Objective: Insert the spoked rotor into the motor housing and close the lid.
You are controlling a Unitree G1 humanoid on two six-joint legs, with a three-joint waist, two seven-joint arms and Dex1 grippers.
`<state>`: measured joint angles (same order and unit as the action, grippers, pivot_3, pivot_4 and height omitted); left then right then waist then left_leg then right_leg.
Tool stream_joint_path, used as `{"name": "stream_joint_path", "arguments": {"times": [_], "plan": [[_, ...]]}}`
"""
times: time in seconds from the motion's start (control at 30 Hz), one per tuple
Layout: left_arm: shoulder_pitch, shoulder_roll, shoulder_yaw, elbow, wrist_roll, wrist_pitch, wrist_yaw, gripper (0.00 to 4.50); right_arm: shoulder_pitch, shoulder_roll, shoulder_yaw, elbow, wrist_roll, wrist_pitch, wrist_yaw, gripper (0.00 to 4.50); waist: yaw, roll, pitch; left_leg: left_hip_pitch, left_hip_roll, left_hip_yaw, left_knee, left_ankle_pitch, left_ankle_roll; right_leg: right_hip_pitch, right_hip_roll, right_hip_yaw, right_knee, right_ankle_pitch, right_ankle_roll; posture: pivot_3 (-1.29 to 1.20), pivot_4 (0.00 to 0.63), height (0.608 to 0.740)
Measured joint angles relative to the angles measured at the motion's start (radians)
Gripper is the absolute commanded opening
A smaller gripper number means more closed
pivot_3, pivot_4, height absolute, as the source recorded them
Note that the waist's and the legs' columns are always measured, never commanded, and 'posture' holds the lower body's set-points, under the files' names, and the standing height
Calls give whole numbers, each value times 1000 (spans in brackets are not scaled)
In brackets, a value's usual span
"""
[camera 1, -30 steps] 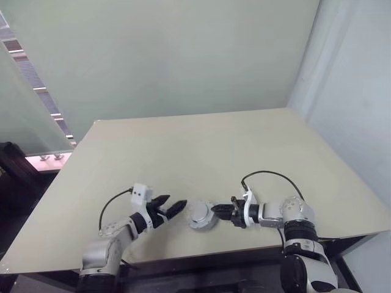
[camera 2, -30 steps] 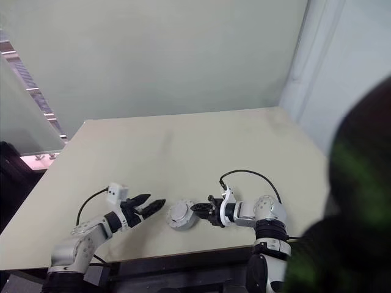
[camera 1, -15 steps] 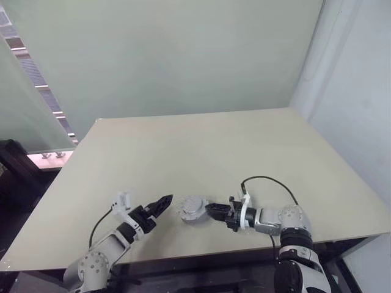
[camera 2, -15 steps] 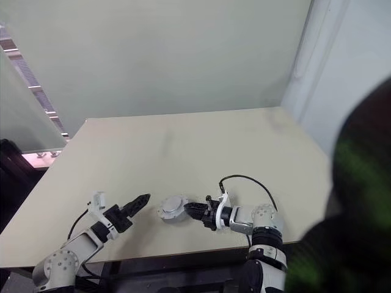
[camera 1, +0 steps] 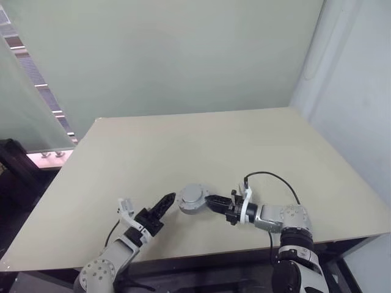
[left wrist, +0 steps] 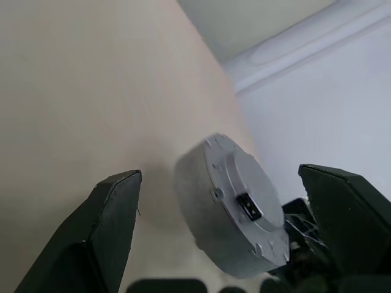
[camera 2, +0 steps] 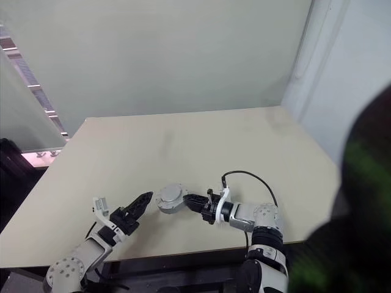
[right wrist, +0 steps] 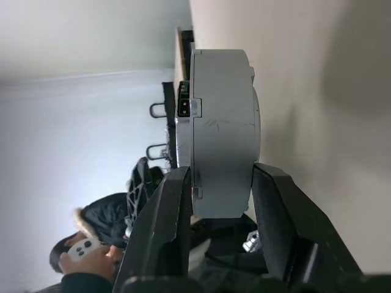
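Since a second ago the left arm has drawn back toward the near edge and rolled its wrist, while the right arm has lifted the grey round assembly a little and carried it leftward, so the piece now sits higher over the worktop (camera 1: 201,140).

The worktop is a broad beige slab running out to a pale wall, with nothing else lying on it.

The right pincer (camera 1: 211,201) reaches in level from the right and clamps the motor housing (camera 1: 192,196) across its thickness, one black finger on each flat face, as the right wrist view makes plain. Held edge-on like that, the round body juts out toward the other arm, which looks to me like a presentation for a handover or a two-handed press.

The housing reads as one closed grey drum with a small dark socket in its face; I cannot make out the spoked rotor or a separate lid, so I judge the parts may already be together.

The left pincer (camera 1: 164,203) points at the drum from just beside it, fingers spread wide and empty, not touching. In the left wrist view the drum floats between its two dark fingers (left wrist: 110,213).
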<state>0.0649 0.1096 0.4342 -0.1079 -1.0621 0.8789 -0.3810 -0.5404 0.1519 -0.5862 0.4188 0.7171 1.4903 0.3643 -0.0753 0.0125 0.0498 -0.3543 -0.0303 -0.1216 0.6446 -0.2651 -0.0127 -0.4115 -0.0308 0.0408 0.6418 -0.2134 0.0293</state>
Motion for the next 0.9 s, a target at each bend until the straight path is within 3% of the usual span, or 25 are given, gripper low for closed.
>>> {"name": "stream_joint_path", "arguments": {"times": [0.3, 0.57, 0.67, 0.8, 0.9], "plan": [[-50, -88, -12, 64, -80, 5, 49, 4500, -1, 1, 4, -45, 38, 29, -27, 1219, 0, 0, 0, -2, -1, 0, 1, 0, 0, -1, 0, 0, 0, 0, 0, 0, 0, 740], [-83, -93, -47, 113, -95, 22, 52, 4500, -1, 1, 10, -60, 47, 43, -42, 1219, 0, 0, 0, -3, -2, -1, 1, 0, 0, -1, 0, 1, 0, 0, 0, 0, 0, 740], [-88, -96, -59, 124, -97, 31, 51, 3896, 0, 1, 14, -70, 47, 44, -44, 1219, 0, 0, 0, -3, -2, -1, 1, 0, 0, -1, 0, 1, 0, 0, 0, 0, 0, 740], [-92, -106, -60, 142, -115, 36, 49, 2506, 3, 1, 27, -95, 51, 43, -43, 1218, 0, 0, 0, -3, -2, -1, 1, 0, 0, -1, 0, 1, 0, 0, 0, 0, 0, 740], [-97, -111, -53, 147, -142, 35, 43, 2278, 7, 2, 31, -114, 59, 42, -38, 1218, 0, 0, 0, -4, -2, -1, 1, 0, 0, -2, 0, 1, 0, 0, 0, 0, 0, 740]]}}
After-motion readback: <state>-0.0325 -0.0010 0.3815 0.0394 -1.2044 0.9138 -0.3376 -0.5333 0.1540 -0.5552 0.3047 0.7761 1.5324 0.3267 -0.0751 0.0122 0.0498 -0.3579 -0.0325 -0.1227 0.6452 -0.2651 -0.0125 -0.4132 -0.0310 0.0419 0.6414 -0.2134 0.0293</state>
